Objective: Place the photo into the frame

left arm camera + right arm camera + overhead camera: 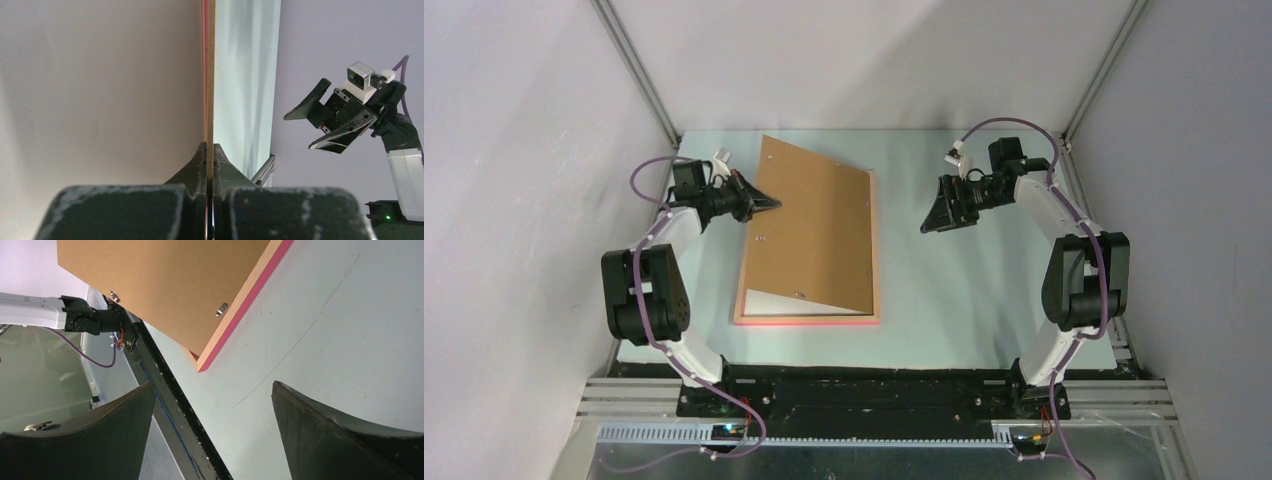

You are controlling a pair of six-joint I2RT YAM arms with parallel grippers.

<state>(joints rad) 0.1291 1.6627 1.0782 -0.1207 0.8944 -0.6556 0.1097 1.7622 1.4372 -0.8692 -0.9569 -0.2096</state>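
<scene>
Two arms share the job, as seen from above: the left tool [774,203] is pinched together on the near edge of the brown backing board [814,230], holding that side lifted so the board slopes away from it like an open lid. Below the tool's reach lies the frame [804,321], flat on the surface [964,290], its salmon border showing along the bottom and far side. A white wedge just under the raised board is probably the photo [784,302], lying white back up inside the frame, though its printed side cannot be seen. The right tool [932,208] hangs beyond the board's far edge with its fingers apart and nothing between them, likely waiting to press or steady. In the left wrist view, the left tool [209,150] is clamped on the board [210,75] seen edge-on straight ahead, and the right tool [297,132] is spread wide off to one side. In the right wrist view, the right tool [212,385] stands wide apart above bare surface, with the frame's pink corner [250,305] just ahead and the board tilted above it.
</scene>
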